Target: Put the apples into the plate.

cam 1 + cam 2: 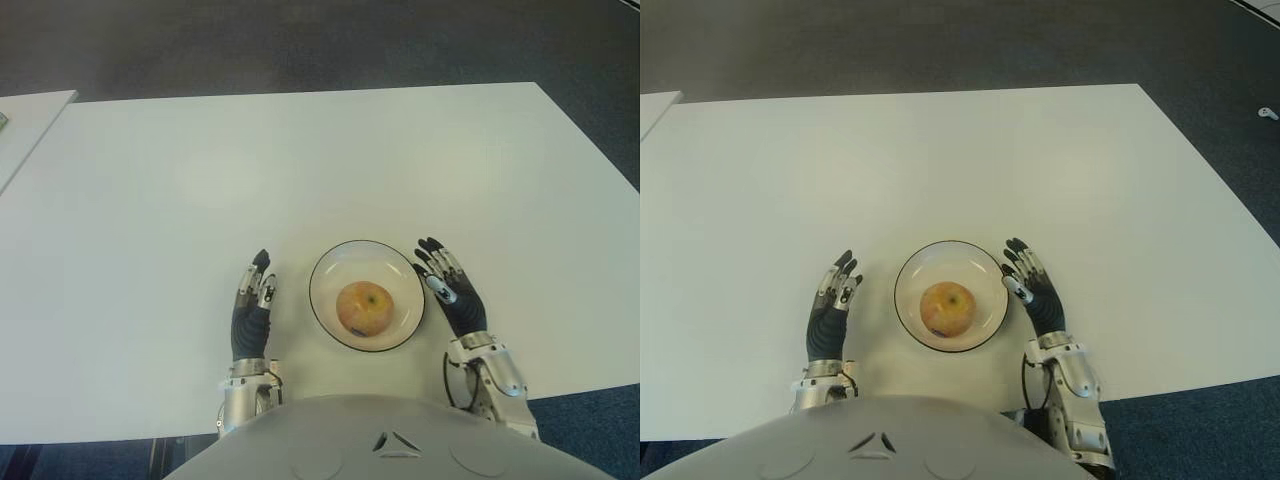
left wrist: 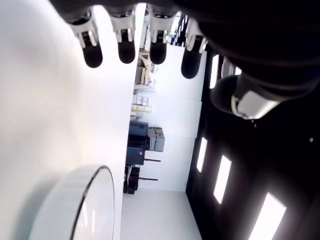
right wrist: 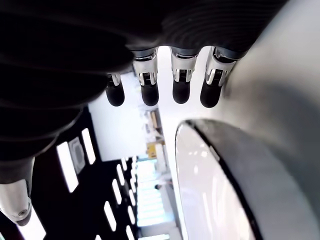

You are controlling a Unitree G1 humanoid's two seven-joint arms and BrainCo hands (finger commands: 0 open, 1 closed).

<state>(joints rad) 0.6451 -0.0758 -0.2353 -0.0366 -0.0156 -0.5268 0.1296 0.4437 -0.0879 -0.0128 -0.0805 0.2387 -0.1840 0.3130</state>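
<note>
From the left eye view, one apple (image 1: pixel 365 308) sits inside the plate (image 1: pixel 330 270) on the near part of the white desk (image 1: pixel 300 160). No other apple shows, so I think the job is done. The left robot hand (image 1: pixel 252 305) is just left of the plate and the right robot hand (image 1: pixel 450 288) just right of it, both holding nothing.

The right eye view shows the same, with dark carpet (image 1: pixel 940 45) beyond the desk.

In the left wrist view the fingers (image 2: pixel 127 50) are straight and spread.

In the right wrist view the fingers (image 3: pixel 181 92) are straight too, close to the plate's rim.
</note>
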